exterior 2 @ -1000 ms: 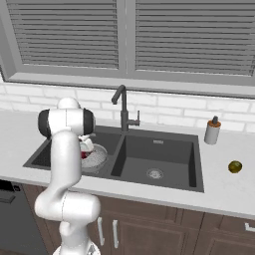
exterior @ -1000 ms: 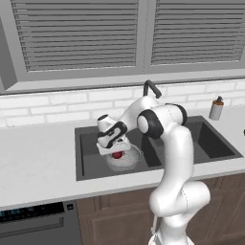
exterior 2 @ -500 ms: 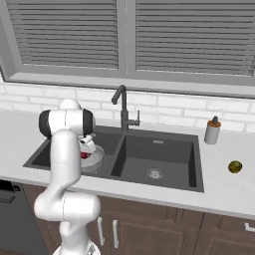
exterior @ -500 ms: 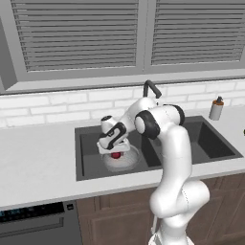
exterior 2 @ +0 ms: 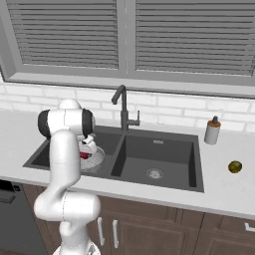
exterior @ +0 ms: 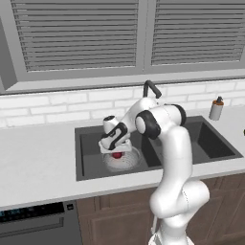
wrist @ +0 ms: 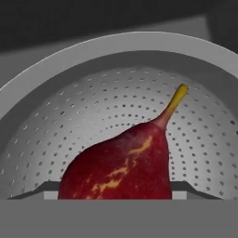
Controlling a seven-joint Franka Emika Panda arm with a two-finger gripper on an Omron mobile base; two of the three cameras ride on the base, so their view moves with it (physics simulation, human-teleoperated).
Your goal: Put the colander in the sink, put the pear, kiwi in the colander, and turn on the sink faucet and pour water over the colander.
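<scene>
1. The pale smooth desk [exterior 2: 219, 191] holds the dark grey sink [exterior 2: 164, 172] with two boxy basins.
2. The round shiny colander [exterior: 123, 160], full of tiny holes, sits in the left basin.
3. The pincer [exterior: 115, 149] has shifted slightly right over the colander, its jaws set wide around the pear.
4. The dark red pear [wrist: 121, 167] has a yellow stem.
5. The small round kiwi [exterior 2: 235, 167] lies far right on the desk.
</scene>
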